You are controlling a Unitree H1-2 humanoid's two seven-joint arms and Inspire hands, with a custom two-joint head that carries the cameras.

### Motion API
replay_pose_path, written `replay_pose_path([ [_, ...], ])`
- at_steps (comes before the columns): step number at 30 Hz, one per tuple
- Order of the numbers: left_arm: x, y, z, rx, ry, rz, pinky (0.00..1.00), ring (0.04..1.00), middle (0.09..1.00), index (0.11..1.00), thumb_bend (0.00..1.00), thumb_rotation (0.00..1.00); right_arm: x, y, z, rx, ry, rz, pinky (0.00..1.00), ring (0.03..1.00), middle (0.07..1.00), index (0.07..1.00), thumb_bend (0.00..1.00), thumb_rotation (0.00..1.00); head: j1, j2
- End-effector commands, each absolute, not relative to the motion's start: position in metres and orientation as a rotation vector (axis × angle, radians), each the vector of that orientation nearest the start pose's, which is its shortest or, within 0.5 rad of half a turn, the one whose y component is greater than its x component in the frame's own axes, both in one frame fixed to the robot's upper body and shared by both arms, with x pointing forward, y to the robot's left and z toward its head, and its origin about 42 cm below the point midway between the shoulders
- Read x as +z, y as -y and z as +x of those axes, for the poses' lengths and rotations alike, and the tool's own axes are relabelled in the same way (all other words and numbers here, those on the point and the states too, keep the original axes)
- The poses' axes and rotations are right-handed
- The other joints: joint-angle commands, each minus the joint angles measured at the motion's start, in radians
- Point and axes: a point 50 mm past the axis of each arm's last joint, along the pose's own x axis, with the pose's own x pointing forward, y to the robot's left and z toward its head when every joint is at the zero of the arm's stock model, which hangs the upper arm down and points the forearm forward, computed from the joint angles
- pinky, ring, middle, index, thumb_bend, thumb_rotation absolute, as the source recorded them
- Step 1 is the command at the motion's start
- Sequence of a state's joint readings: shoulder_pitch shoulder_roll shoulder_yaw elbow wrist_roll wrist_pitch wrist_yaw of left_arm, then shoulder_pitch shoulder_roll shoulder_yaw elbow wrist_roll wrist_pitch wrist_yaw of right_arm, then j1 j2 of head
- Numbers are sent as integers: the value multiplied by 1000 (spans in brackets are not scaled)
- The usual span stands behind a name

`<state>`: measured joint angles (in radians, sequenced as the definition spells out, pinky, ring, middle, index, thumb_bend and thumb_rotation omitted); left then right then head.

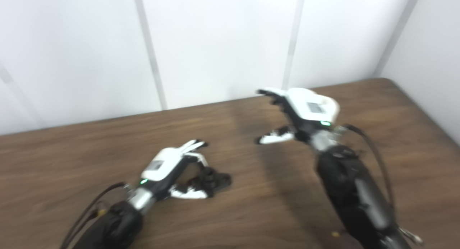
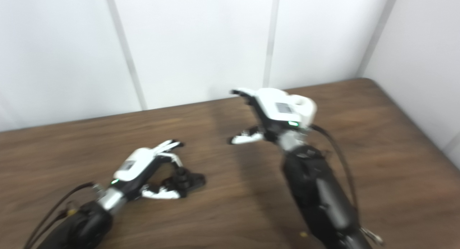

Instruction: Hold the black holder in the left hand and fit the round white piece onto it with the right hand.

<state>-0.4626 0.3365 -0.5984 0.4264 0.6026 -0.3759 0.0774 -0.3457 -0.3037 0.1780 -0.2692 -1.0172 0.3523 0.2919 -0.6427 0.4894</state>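
**Holder at left hand; white piece partly in view**

Left hand [image 1: 172, 170], near: fingers curled about the black holder [image 1: 212, 180] on the worktop [image 1: 273, 206]; firm grasp uncertain through blur.
Right hand [image 1: 298, 116], farther, at two o'clock from the holder: fingers spread, holding nothing.
Round white piece: partly visible, just right of the right hand.

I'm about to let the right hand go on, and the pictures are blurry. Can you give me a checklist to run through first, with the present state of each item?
1. Left hand at the black holder: ok, fingers around it on the table.
2. Holder firmly gripped: cannot tell, blurred.
3. Holder lifted: not ok, it appears to rest on the table.
4. Right hand open: ok, fingers apart, nothing seen in it.
5. White piece located: ok, partly visible just right of the right hand.
6. Sharp view: not ok, motion blur.
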Motion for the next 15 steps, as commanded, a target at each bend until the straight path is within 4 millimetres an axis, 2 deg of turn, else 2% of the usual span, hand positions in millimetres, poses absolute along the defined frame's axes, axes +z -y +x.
replay_pose_path([
  [1, 68, -183, 355, -847, 305, 1111, 839, 937, 896, 488, 524, 55, 283, 240, 369, -108, 170, -1375, 709, 869, 923, 879, 760, 276, -23, -18],
  [3, 66, -186, 355, -844, 306, 1106, 833, 924, 885, 488, 523, 53, 289, 242, 373, -125, 85, -1421, 765, 945, 984, 916, 839, 289, -42, -35],
  [6, 63, -191, 357, -843, 305, 1103, 830, 918, 881, 488, 523, 53, 298, 246, 378, -170, 1, -1478, 772, 974, 999, 931, 900, 276, -64, -57],
  [9, 61, -195, 359, -845, 300, 1106, 826, 921, 888, 488, 523, 54, 305, 250, 383, -207, -45, -1518, 780, 981, 1000, 938, 915, 272, -81, -71],
  [15, 62, -199, 358, -848, 303, 1124, 806, 927, 893, 488, 524, 56, 316, 264, 396, -274, -87, -1578, 822, 978, 1000, 928, 931, 275, -87, -74],
])
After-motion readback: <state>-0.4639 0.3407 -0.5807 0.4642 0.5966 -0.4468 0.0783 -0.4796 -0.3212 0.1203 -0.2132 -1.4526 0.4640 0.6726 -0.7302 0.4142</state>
